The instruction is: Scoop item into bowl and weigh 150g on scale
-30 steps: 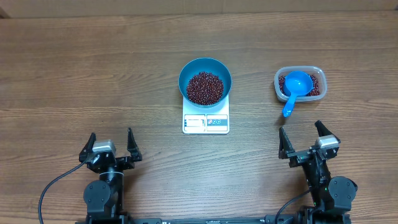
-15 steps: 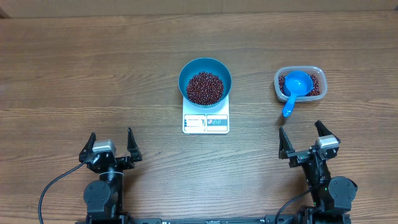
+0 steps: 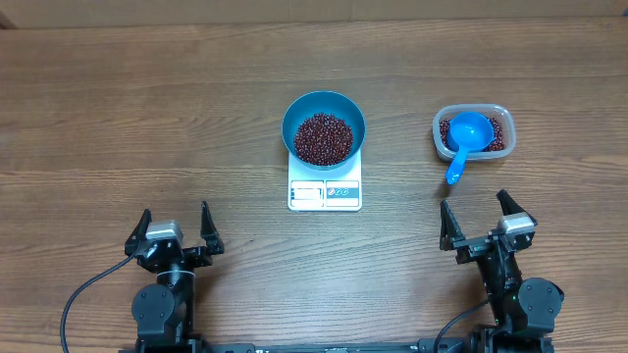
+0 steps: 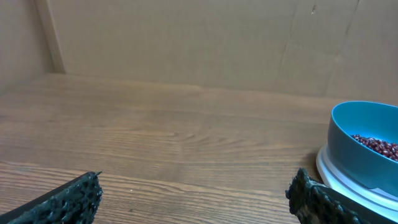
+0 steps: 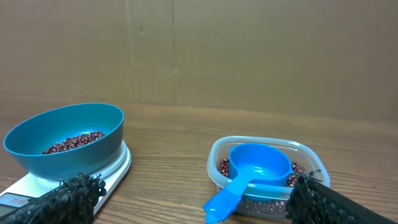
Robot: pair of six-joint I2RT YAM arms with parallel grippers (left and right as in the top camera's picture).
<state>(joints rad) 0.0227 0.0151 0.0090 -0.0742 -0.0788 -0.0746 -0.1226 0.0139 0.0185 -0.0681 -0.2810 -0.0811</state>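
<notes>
Beans [image 3: 323,138] lie as a dark red-brown heap in the bottom of the bowl [image 3: 324,101], which sits on the scale [image 3: 325,193] near the middle of the tabletop [image 3: 147,98]. The bowl covers the back of the scale and overhangs it on both sides, so only the front strip with display and buttons shows (the reading is too small to make out). To the right, well apart from the scale, a clear tub [image 3: 501,111] holds more beans. A blue scoop [image 3: 469,130] rests in it, cup up on those beans, its handle slanting out over the tub's near rim toward the front left; whether the handle tip touches the wood I cannot tell. The left pincer [image 3: 176,214] sits at the near left of the tabletop, its fingers spread wide over bare wood, well apart from the scale, with a black cable [image 3: 83,294] curving away from its arm. The right pincer [image 3: 473,199] sits at the near right, likewise spread wide and pinching nothing, near the scoop's handle tip and just in front of the tub. In both wrist views a cardboard wall [image 4: 186,37] stands behind the tabletop.
</notes>
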